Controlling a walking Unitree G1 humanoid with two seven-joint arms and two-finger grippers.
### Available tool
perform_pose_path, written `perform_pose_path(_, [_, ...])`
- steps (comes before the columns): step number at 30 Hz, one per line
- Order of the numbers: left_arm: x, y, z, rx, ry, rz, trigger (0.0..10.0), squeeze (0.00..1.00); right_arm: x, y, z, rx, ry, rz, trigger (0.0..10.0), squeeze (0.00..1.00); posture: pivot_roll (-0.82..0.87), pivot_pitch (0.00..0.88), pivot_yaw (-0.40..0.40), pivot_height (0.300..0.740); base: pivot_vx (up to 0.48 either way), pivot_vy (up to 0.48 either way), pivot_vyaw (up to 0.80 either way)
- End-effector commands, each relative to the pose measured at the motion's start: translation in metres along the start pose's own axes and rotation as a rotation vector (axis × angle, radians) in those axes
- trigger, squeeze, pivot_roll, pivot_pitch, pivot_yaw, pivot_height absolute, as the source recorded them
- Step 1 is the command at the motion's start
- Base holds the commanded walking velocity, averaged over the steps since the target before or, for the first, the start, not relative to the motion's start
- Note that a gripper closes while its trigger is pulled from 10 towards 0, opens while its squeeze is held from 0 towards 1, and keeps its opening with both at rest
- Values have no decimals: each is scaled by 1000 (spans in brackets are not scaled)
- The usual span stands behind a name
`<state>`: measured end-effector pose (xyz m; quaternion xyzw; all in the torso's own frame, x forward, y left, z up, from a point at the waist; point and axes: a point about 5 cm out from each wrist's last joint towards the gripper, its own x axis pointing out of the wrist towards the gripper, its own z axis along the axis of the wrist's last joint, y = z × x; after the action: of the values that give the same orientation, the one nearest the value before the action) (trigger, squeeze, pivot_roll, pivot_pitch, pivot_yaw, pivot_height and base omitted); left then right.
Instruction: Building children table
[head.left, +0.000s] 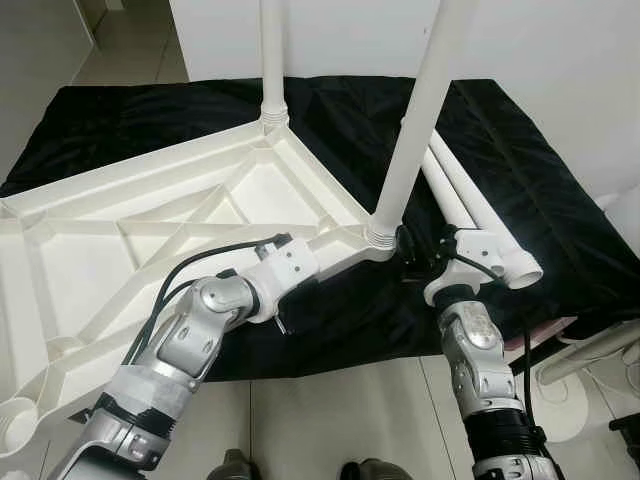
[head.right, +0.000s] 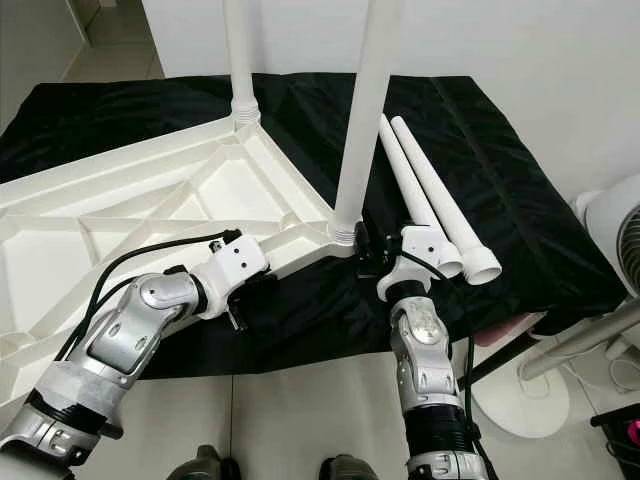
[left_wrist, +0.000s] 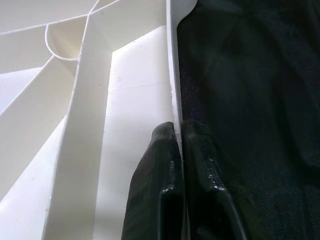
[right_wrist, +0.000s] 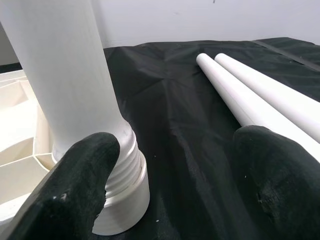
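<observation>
You have the white plastic tabletop (head.left: 150, 230) lying upside down on the black cloth (head.left: 520, 190), ribs up, with its near corner overhanging the cloth's edge. It looks light and stiff but slick, so hold it by the thin rim wall, as your left gripper (left_wrist: 177, 165) does now, fingers pressed together on that wall. Two legs stand screwed into corner sockets; the nearer upright leg (head.left: 415, 130) rises from a threaded collar, and its top is cut off. Two loose legs (head.right: 430, 195) lie just beside it, smooth and likely to roll. Your right gripper (right_wrist: 175, 170) sits spread wide beside the collar, gripping nothing. How deep the thread is seated can't be made out.
</observation>
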<state>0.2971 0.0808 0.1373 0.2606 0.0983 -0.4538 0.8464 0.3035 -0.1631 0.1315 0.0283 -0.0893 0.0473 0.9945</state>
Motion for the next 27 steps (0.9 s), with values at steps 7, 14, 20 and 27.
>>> perform_pose_path(7, [1, -12, 13, 16, -71, -92, 10000, 1000, -6, -3, -5, -5, 37, 63, 10000, 0, -86, 56, 4, 740, 0, 0, 0])
perform_pose_path(14, [-1, -17, 16, 43, -87, -91, 10000, 0, -21, -6, -11, -12, 62, 101, 10000, 0, -78, 64, 5, 740, 0, 0, 0])
perform_pose_path(20, [-4, -19, 20, 16, -109, -74, 10000, 0, -26, -5, -12, -4, 75, 177, 10000, 0, -74, 66, 4, 740, 0, 0, 0])
perform_pose_path(27, [-6, -23, 33, -38, -175, -35, 10000, 0, -11, -11, -3, -50, 81, 331, 10000, 0, -59, 61, -6, 740, 0, 0, 0])
